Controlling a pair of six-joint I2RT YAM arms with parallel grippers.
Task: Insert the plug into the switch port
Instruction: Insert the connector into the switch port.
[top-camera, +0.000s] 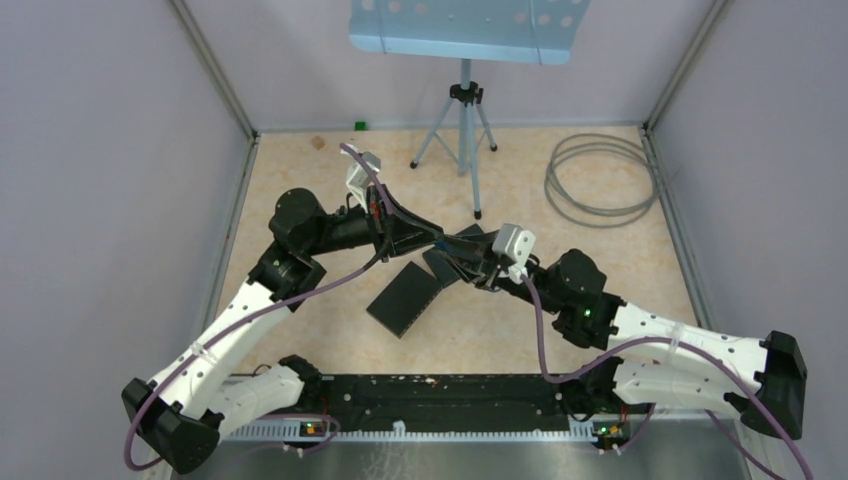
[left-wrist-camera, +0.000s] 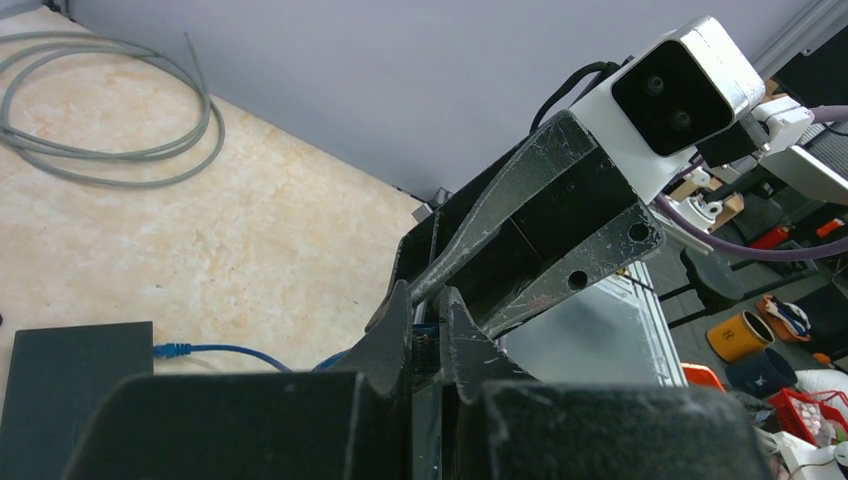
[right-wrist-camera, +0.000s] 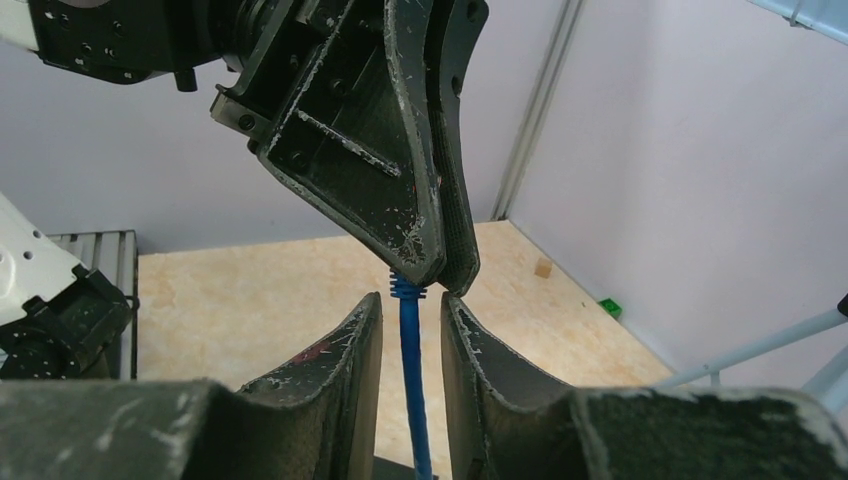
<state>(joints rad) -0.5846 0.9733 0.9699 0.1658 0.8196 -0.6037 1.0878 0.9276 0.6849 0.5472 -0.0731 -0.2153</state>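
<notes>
The black switch (top-camera: 405, 298) lies flat on the tabletop, its corner also in the left wrist view (left-wrist-camera: 70, 390). Both grippers meet above it. My left gripper (left-wrist-camera: 427, 300) is shut on the blue plug (left-wrist-camera: 424, 340), which shows only as a sliver between the fingers. In the right wrist view the left gripper (right-wrist-camera: 435, 275) points down and the plug's ribbed boot (right-wrist-camera: 405, 290) sticks out below it. The blue cable (right-wrist-camera: 411, 360) hangs down between the fingers of my right gripper (right-wrist-camera: 412, 300). Those fingers stand open, with a narrow gap on each side of the cable. The switch port is hidden.
A coil of grey cable (top-camera: 600, 180) lies at the back right. A tripod (top-camera: 462, 130) with a light blue perforated panel stands at the back middle. A small green cube (top-camera: 360, 125) and a brown block (top-camera: 318, 142) sit near the back wall. Walls close three sides.
</notes>
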